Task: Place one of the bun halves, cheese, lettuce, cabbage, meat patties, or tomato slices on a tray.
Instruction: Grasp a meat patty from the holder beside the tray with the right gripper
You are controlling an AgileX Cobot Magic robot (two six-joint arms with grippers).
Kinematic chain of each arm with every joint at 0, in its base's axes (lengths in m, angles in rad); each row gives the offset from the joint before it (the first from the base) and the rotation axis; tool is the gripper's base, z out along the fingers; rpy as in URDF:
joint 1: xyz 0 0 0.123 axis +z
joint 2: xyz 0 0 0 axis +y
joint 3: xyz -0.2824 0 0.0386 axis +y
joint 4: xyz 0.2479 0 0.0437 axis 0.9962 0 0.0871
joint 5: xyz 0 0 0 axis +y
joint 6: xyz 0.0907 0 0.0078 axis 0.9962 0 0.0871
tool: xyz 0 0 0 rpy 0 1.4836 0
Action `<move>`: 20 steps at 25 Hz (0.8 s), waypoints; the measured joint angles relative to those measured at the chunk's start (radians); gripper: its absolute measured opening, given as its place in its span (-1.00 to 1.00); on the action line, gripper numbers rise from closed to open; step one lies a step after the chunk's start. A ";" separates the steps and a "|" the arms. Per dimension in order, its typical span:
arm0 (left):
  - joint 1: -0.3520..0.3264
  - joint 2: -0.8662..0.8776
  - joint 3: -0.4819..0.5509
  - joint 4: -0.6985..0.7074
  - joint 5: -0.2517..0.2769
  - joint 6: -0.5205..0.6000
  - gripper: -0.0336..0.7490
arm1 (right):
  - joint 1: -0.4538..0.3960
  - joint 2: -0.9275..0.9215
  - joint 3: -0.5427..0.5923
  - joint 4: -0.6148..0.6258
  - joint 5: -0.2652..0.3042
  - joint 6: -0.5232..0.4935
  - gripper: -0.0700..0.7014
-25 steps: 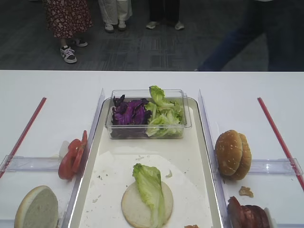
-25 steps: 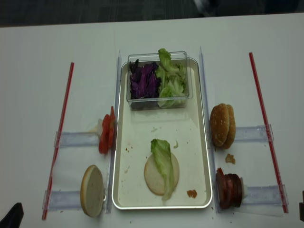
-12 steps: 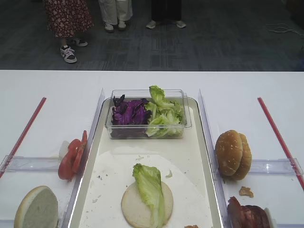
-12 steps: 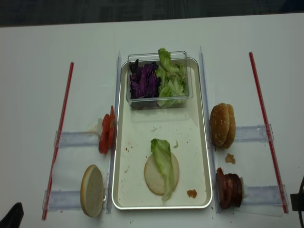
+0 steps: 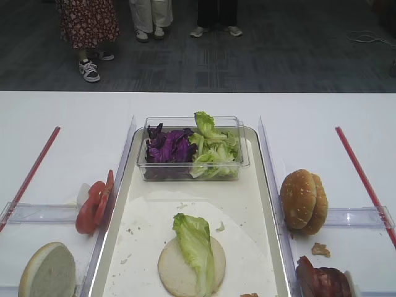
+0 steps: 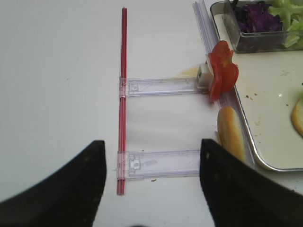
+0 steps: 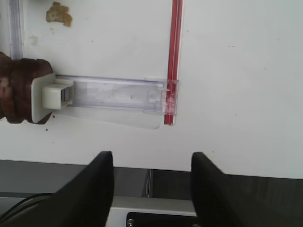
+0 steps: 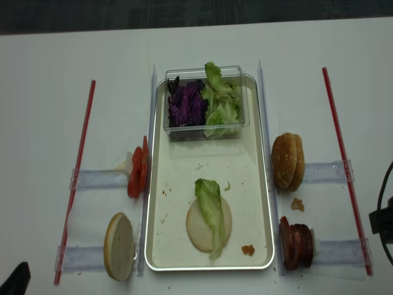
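On the white worktop (image 8: 49, 55) the tray (image 8: 262, 184) lies lengthwise, with a clear plastic tub (image 8: 202, 72) at its far end holding the purple cabbage (image 8: 185, 106) beside the green lettuce (image 8: 222, 110). Nearer the front edge a bun half (image 8: 199, 227) lies cut face up on the tray with a lettuce leaf (image 8: 210, 206) draped over it, and a small brown crumb (image 8: 247, 250) sits just beside it. Left of the tray, the tomato slices (image 8: 137, 172) and another bun half (image 8: 119, 246) stand on edge in narrow clear holders (image 8: 98, 179); right of it stand two more bun halves (image 8: 287, 161) and the meat patties (image 8: 296, 244), likewise in holders. Red strips (image 8: 339, 147) flank both sides. The right tool (image 7: 147, 189) hangs over the worktop's edge, fingers apart and empty, with a holder and strip between it and the patties. The left tool (image 6: 151, 184) is also spread wide, holding nothing.
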 joint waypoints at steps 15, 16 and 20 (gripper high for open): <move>0.000 0.000 0.000 0.000 0.000 0.000 0.14 | 0.000 0.272 -0.134 0.013 0.004 -0.018 0.20; 0.000 0.000 0.000 0.000 0.000 0.000 0.14 | 0.000 0.282 -0.138 0.015 0.000 -0.018 0.20; 0.000 0.000 0.000 0.000 0.000 0.000 0.14 | 0.000 0.323 -0.146 0.024 -0.012 -0.012 0.20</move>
